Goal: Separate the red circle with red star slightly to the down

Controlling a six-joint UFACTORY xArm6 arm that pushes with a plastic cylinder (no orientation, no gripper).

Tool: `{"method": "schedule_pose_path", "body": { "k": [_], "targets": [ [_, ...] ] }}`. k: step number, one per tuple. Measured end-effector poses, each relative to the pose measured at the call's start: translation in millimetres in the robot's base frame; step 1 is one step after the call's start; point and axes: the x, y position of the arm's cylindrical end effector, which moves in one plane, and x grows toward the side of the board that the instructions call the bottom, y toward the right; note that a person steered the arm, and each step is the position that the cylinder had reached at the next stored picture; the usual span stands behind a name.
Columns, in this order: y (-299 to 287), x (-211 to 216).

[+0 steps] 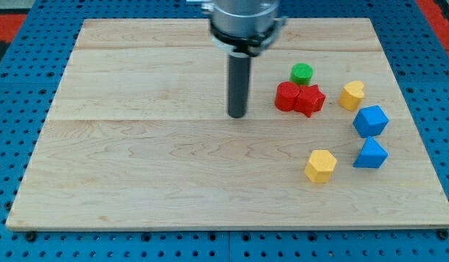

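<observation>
The red circle (pixel 287 95) sits on the wooden board right of centre, touching the red star (pixel 310 100) on its right. My tip (pixel 238 115) stands on the board to the left of the red circle, a short gap away and not touching it. The rod rises from it to the arm's head at the view's top.
A green circle (pixel 302 73) lies just above the red pair. A yellow heart-like block (pixel 351 94) is right of the star. A blue hexagon-like block (pixel 371 121) and a blue block (pixel 370 154) lie lower right. A yellow hexagon (pixel 320 165) lies below. The board's right edge (pixel 420 131) is far off.
</observation>
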Motion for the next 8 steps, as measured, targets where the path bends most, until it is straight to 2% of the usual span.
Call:
{"method": "schedule_pose_path", "body": {
  "k": [2, 3, 4, 6, 7, 8],
  "targets": [
    [30, -104],
    [80, -111],
    [124, -91],
    [108, 13],
    [111, 26],
    [58, 0]
  ]
}}
